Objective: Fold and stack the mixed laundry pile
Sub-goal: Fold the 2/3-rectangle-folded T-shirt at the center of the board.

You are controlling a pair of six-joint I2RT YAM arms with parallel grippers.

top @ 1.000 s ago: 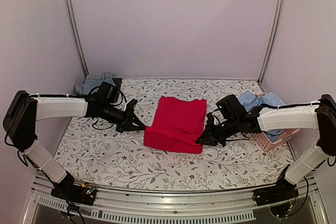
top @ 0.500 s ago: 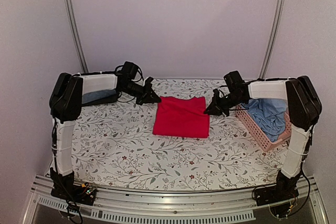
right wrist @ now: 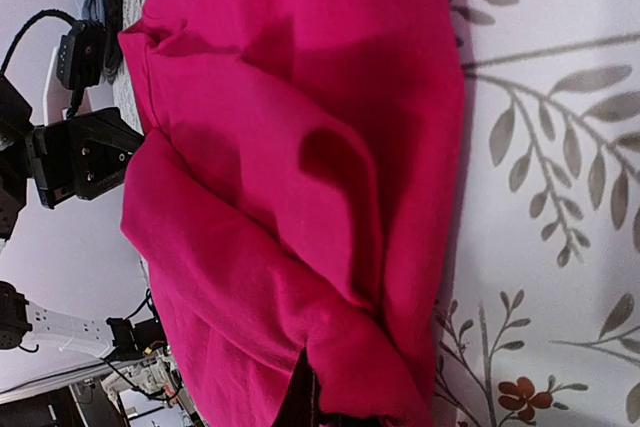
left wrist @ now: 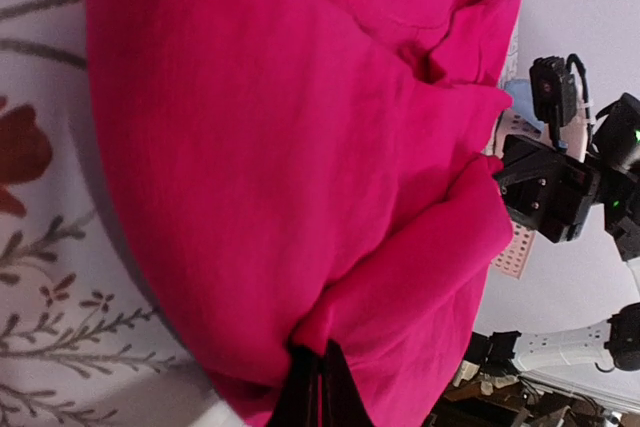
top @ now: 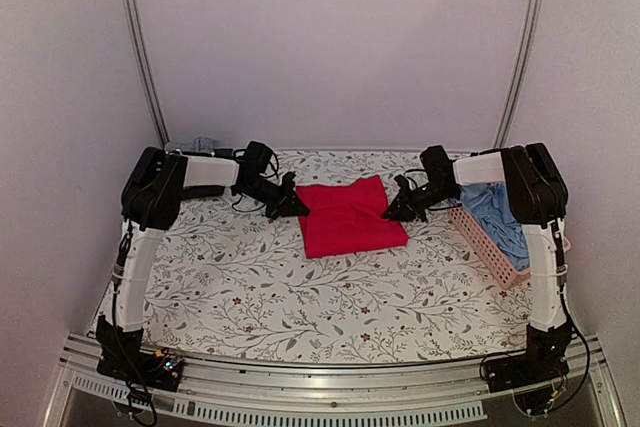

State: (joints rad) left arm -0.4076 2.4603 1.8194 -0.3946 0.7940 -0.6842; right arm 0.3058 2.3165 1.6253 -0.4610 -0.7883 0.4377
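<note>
The bright red garment [top: 350, 219] lies folded on the floral tablecloth toward the back middle. My left gripper [top: 297, 207] is shut on its left edge, and a pinched fold of red cloth [left wrist: 300, 147] rises from the closed fingertips [left wrist: 318, 387]. My right gripper [top: 390, 211] is shut on the right edge, with red cloth [right wrist: 300, 147] bunched over its tips [right wrist: 312, 399]. The light blue shirt [top: 497, 212] lies crumpled in the pink basket at the right.
The pink slatted basket [top: 488, 252] stands at the right edge of the table. A grey-blue cloth [top: 200, 145] lies at the back left corner. Both arms are folded back, forearms low over the tablecloth [top: 300, 297]. Metal posts stand at both back corners.
Both grippers carried the red garment's near edge down and toward the back, then settled at its sides. The garment now lies shorter and farther back. The arms have drawn back and folded.
</note>
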